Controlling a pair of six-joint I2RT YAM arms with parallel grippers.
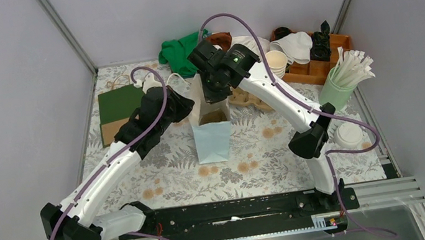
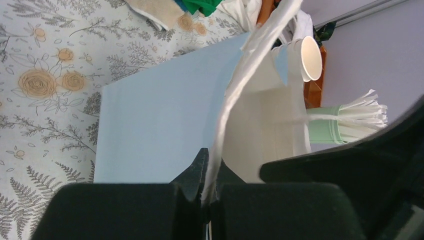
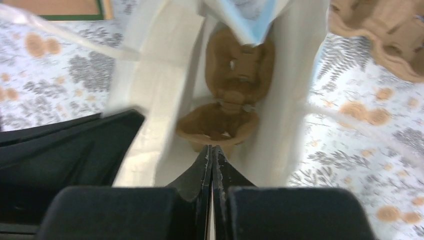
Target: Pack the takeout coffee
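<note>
The takeout coffee [image 1: 348, 135] (lidded paper, probably light and crushable) wanted a gentle hold round its wall. The left pincer [image 2: 210, 172] pinched the bag handle [image 2: 231, 97]; the right pincer [image 3: 212, 152] was pressed together, empty.

The left arm [image 1: 110, 166] stretches from its base forward and inward, the left pincer [image 2: 205, 187] clamped on a white handle [image 2: 240, 85], while the right arm [image 1: 282, 94] bends at its elbow and angles inward, the right pincer [image 3: 212, 155] pointing down, jaws pressed together on nothing.
</note>
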